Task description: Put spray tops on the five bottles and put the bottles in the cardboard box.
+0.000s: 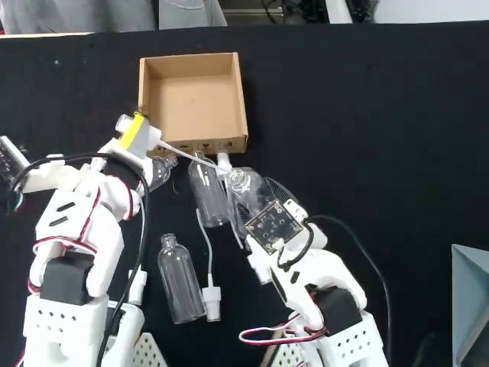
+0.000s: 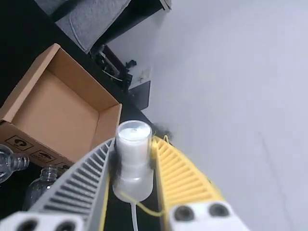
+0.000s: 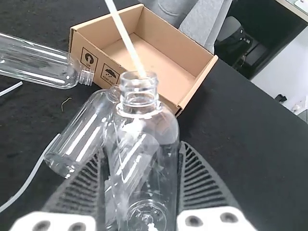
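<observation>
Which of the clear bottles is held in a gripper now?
The bottle clamped in the right gripper, with the spray top's thin tube reaching its open neck. The other bottles lie on the black table.

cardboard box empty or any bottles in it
Empty. The cardboard box has a bare floor in the high view, and the clear bottles are all outside it.
</observation>
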